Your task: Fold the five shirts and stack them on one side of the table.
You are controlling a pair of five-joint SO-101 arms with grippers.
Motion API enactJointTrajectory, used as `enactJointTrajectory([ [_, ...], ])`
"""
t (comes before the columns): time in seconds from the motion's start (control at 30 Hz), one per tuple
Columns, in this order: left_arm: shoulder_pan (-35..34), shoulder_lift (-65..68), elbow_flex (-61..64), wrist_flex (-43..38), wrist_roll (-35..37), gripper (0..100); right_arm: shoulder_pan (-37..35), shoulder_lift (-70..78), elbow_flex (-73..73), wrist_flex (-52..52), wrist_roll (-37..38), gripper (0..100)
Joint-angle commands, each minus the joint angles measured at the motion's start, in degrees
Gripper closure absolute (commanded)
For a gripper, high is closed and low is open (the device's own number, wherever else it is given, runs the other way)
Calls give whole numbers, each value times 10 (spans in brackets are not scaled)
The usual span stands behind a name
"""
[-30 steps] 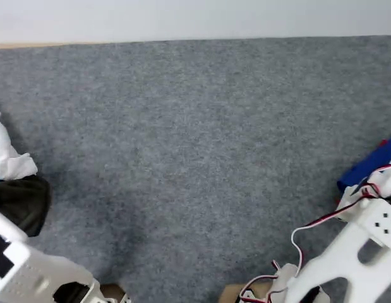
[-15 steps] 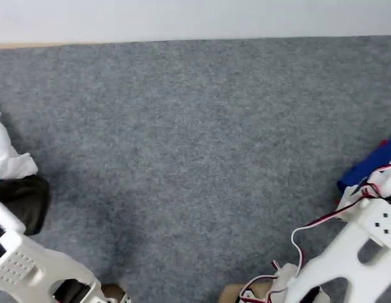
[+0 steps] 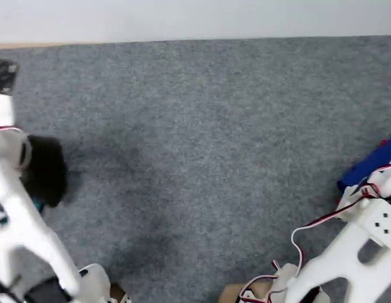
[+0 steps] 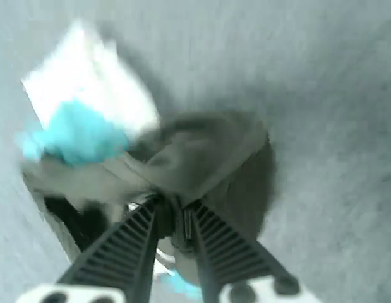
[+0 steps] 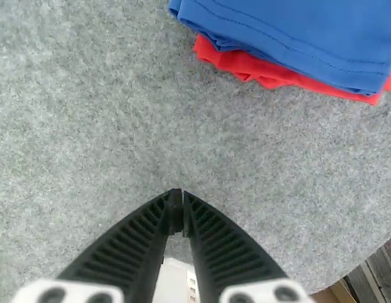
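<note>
My left gripper point(image 4: 174, 211) is shut on a black shirt point(image 4: 208, 158), bunched up and hanging from its fingers above the grey mat. Below it lie a white shirt point(image 4: 94, 82) and a cyan shirt point(image 4: 75, 132), both crumpled. In the high view the black shirt point(image 3: 50, 173) hangs beside the left arm point(image 3: 18, 227) at the left edge. My right gripper point(image 5: 177, 199) is shut with nothing in it, low over the mat. Just beyond it, a folded blue shirt point(image 5: 296, 31) rests on a folded red shirt point(image 5: 258, 66). The blue shirt point(image 3: 369, 165) sits at the right edge.
A grey felt mat point(image 3: 208, 139) covers the table, bare across its middle and back. The right arm point(image 3: 347, 252) with its red and white cables fills the near right corner. A strip of wooden table edge point(image 3: 233, 293) shows at the back.
The left arm has swung up from the near left corner along the left edge, lifting the black shirt up and slightly right. It now covers the white shirt. The right arm has not moved.
</note>
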Motion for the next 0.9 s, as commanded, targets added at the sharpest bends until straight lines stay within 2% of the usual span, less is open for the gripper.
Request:
enactJointTrajectory([
  [0.0, 95, -103, -23, -47, 49, 998, -2, -34, 4, 22, -3, 988],
  [0.17, 164, -144, -33, -183, 116, 998, -23, -105, 74, 20, -2, 988],
  [0.4, 263, -107, -156, -319, 118, 998, -68, -217, 163, -11, -1, 988],
  [0.57, 344, -17, -278, -331, 98, 998, -108, -265, 199, -26, 38, 988],
  [0.87, 440, 193, -549, -324, 43, 998, -111, -305, 229, -42, 39, 988],
])
